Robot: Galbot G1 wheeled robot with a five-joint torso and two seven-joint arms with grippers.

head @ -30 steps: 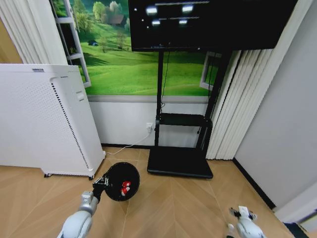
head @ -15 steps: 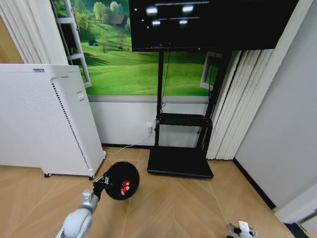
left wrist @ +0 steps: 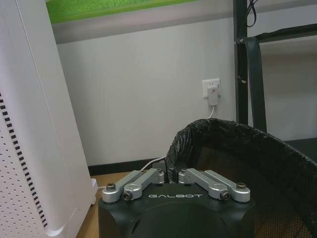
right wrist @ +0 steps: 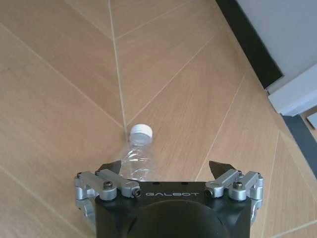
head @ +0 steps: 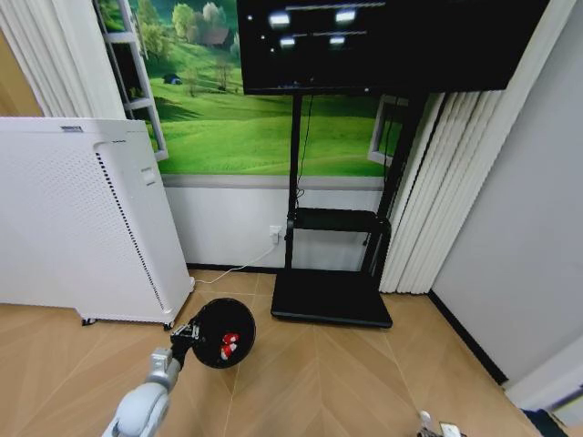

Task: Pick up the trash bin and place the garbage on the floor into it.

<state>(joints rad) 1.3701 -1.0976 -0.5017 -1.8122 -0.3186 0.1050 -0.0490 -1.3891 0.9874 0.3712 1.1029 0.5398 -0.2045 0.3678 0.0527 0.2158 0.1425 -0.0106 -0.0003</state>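
Lower left of the head view: left gripper (head: 189,334) clamped on the rim of the small black round bag-lined trash bin (head: 224,332), red-and-white litter (head: 230,343) inside — right gripper (right wrist: 168,168), jaws wide, over a clear plastic bottle (right wrist: 137,153) with white cap on the wooden floor (right wrist: 59,89)

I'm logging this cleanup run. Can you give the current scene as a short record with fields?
left end effector: shut on the trash bin rim, holding it off the floor beside the white appliance
bin contents: red-and-white wrapper
right end effector: open, low over the floor, one finger beside the bottle
bottle: lying on the wood floor, white cap on
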